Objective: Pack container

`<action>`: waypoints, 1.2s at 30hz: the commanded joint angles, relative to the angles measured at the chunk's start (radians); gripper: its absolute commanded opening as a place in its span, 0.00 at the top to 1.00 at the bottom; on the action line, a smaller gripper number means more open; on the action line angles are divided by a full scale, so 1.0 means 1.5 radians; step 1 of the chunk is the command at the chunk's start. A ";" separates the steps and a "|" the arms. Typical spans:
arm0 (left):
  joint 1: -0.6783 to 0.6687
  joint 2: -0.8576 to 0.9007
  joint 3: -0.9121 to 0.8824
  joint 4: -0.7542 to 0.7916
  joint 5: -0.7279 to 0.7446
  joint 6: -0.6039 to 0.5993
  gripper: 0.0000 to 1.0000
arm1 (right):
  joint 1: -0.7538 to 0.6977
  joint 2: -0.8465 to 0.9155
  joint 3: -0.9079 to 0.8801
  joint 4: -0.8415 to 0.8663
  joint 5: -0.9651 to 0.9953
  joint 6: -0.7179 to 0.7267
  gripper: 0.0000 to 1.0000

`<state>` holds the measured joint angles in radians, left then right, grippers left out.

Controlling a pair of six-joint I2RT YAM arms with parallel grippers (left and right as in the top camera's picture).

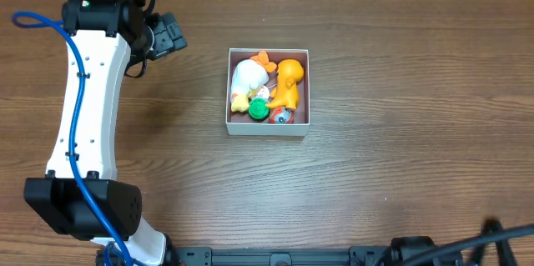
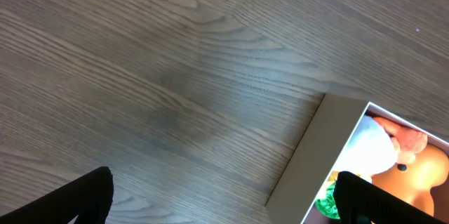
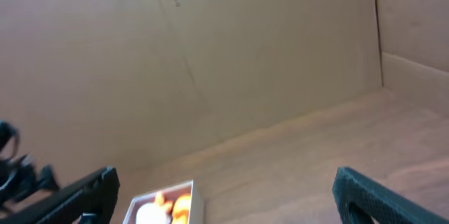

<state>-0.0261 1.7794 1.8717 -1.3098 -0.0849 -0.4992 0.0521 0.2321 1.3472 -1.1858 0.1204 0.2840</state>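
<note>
The container (image 1: 269, 127), a shallow white-walled square box, sits at the table's middle. Inside it lie a white toy (image 1: 247, 76), an orange toy (image 1: 289, 81), a green toy (image 1: 258, 110) and a small red one (image 1: 281, 115). My left gripper (image 1: 171, 37) is open and empty at the upper left, well left of the box. In the left wrist view its fingers (image 2: 224, 199) straddle bare wood, with the container's wall (image 2: 319, 150) at lower right. My right gripper (image 3: 228, 189) is open and empty; the container (image 3: 193, 190) shows far off at the bottom of its view.
The left arm (image 1: 83, 107) runs down the table's left side. A cardboard wall (image 3: 210, 55) stands behind the table in the right wrist view. Black frame parts (image 1: 417, 253) lie along the front edge.
</note>
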 commanded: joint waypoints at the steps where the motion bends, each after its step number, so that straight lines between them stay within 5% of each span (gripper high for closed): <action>1: 0.002 -0.004 0.006 0.002 0.005 -0.009 0.00 | -0.010 -0.057 -0.170 0.108 -0.051 0.001 0.00; 7: 0.002 -0.004 0.006 0.002 0.005 -0.009 0.00 | -0.010 -0.135 -0.476 0.395 -0.118 0.001 0.00; 13: 0.002 -0.004 0.006 0.002 0.005 -0.009 0.00 | -0.010 -0.152 -0.658 0.592 -0.121 0.000 0.00; 36: 0.002 -0.003 0.006 0.002 0.005 -0.009 0.00 | -0.014 -0.152 -0.886 0.723 -0.092 -0.038 0.00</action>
<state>-0.0261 1.7794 1.8717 -1.3094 -0.0826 -0.4992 0.0387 0.0162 0.0425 -0.1226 -0.0303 0.2493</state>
